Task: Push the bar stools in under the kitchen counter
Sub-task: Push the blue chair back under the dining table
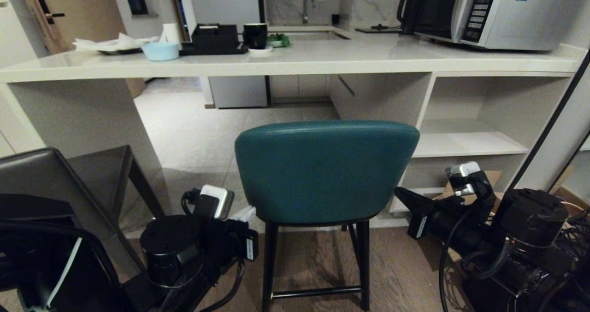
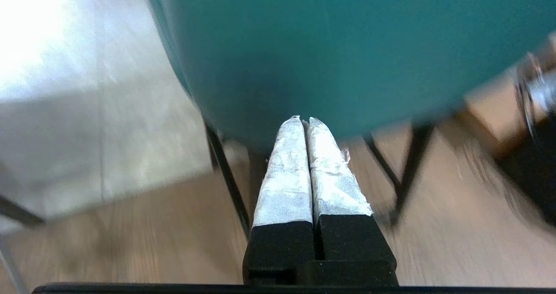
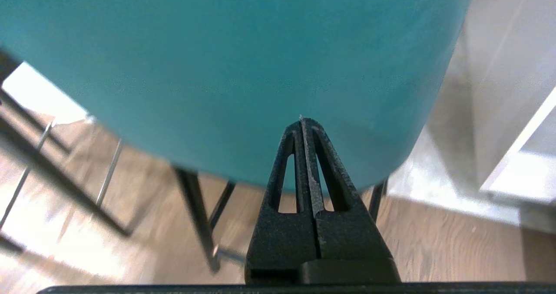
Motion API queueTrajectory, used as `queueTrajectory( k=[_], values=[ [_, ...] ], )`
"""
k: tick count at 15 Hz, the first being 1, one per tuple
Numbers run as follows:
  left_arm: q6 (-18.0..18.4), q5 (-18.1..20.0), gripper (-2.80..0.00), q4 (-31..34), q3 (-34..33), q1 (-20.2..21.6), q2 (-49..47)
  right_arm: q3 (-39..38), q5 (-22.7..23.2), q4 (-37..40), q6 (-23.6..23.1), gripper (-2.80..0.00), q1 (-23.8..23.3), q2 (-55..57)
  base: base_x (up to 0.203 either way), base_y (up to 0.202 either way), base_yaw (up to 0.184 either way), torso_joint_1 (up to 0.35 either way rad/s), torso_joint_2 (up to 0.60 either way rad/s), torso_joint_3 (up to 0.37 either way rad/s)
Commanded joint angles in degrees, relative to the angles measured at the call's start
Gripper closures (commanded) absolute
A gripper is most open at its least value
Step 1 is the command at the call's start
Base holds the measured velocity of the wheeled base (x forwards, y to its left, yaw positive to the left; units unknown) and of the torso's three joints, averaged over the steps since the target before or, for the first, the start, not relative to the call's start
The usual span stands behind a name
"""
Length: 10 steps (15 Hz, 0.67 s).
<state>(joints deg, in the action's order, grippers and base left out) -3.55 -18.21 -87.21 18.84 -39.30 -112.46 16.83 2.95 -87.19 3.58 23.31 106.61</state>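
The teal bar stool (image 1: 325, 169) stands in front of me with its curved back towards me, before the gap under the kitchen counter (image 1: 322, 58). The dark grey boxy stool (image 1: 55, 173) is at the left, beside the counter's support panel. My left gripper (image 1: 246, 213) is shut, its white-wrapped fingertips at the lower left of the teal back (image 2: 330, 46). My right gripper (image 1: 400, 193) is shut too, with its black tips at the lower right of the same back (image 3: 243, 51). Both grippers (image 2: 305, 120) (image 3: 301, 120) hold nothing; whether they touch the stool I cannot tell.
Open white shelf cubbies (image 1: 465, 141) fill the counter's right end, close to the teal stool. On the counter stand a microwave (image 1: 498, 12), a black mug (image 1: 255, 35), a blue bowl (image 1: 160, 50) and a black tray (image 1: 214, 40). A black slanted pole (image 1: 548, 114) runs at the right.
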Motion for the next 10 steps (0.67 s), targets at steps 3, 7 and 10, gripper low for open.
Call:
queueTrajectory(
  k=[3,7,10],
  values=[
    [6.86,0.07,0.00,-0.45,2.64,-0.15,-1.33,3.96,-0.79,2.91,-0.03,0.00,0.62,-0.66,0.000,0.000,0.000,0.000,0.00,0.000],
    [6.95,0.02,0.00,-0.45,4.69,0.36,-5.11,6.22,-0.92,3.08,-0.06,0.00,1.21,1.76,0.000,0.000,0.000,0.000,0.00,0.000],
    [6.89,0.10,0.00,-0.45,4.63,0.37,-5.69,5.73,-0.93,3.00,-0.06,0.00,1.38,2.37,0.000,0.000,0.000,0.000,0.00,0.000]
  ],
)
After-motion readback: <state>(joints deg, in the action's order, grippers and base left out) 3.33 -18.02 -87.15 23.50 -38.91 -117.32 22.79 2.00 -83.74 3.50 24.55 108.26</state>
